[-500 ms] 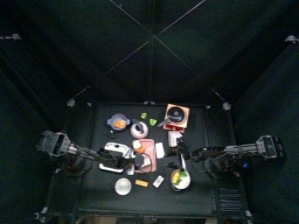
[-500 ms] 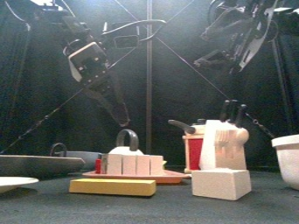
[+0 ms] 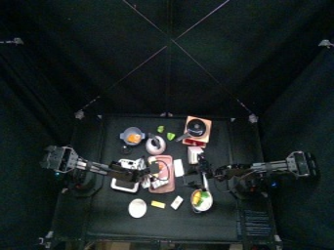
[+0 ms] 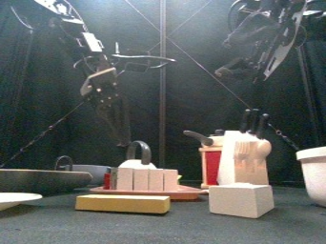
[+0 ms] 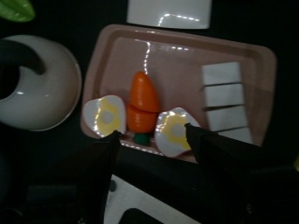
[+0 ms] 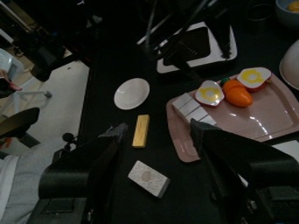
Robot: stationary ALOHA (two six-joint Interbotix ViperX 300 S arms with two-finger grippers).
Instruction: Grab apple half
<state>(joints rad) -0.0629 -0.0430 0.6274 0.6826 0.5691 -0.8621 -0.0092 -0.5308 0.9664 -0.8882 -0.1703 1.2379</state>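
Currently left gripper [image 5: 156,150] spread wide; carrot between my jaws, an apple half at each jaw. Right gripper [image 6: 158,144] also spread. No readable labels.

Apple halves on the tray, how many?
2. Both lie cut face up on the pink tray, one apple half on each side of the carrot, the other half nearer the white cubes. None seems hidden.

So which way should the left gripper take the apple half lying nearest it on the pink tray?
Come straight down over the white-and-yellow apple half on the pink tray, with the open left gripper spanning its narrow width. It lies flat, cut face up, and the orange carrot crowds one side.
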